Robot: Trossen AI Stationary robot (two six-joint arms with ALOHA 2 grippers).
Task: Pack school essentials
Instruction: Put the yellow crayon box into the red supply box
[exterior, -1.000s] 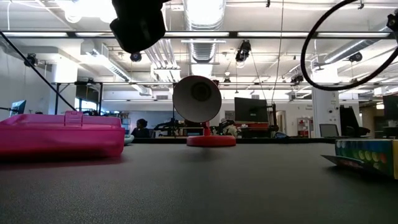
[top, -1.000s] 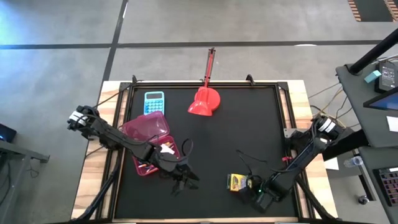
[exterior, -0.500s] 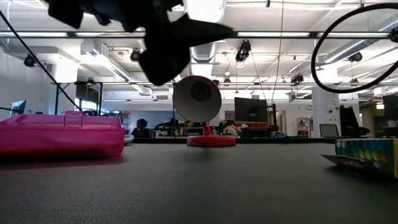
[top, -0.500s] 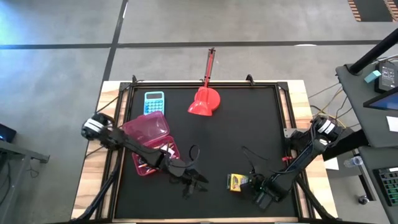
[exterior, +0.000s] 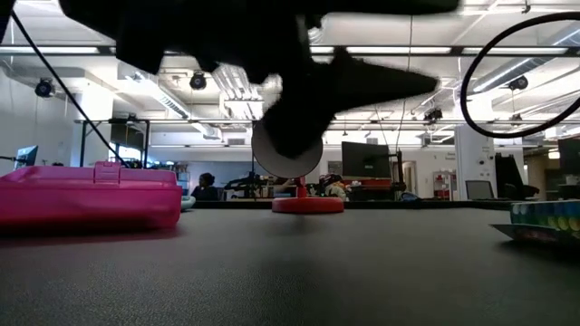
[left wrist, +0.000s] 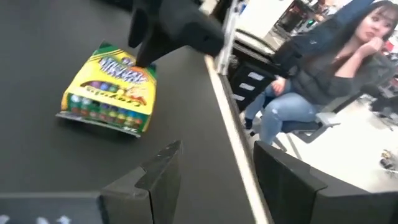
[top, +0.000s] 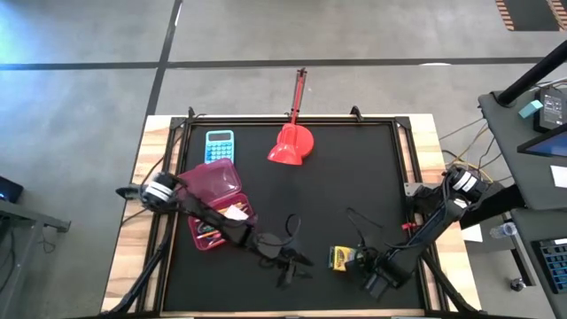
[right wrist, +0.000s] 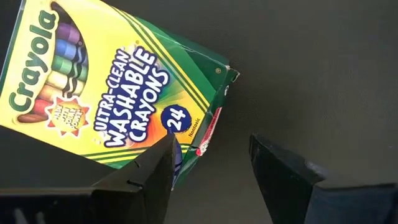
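The black table mat (top: 354, 177) fills the wooden frame, and on its far edge stands the red scoop-shaped object (top: 290, 146) with its long handle pointing away, beside the light-blue calculator (top: 220, 145). Just in front of the calculator lies the open magenta pencil case (top: 213, 202), with pens and a small white square visible inside it (the individual pieces are too small to sort out from above). The left arm reaches from the case across the near half of the mat, and its left gripper (top: 288, 263) hangs above bare mat with the fingers spread and nothing between them, near the Crayola crayon box (left wrist: 111, 88). That box lies flat near the front edge, right of centre. The right gripper (right wrist: 208, 158) is at the box's end flap, its fingers apart, one overlapping the box's corner and the other over bare mat; no grip is closed on the box.
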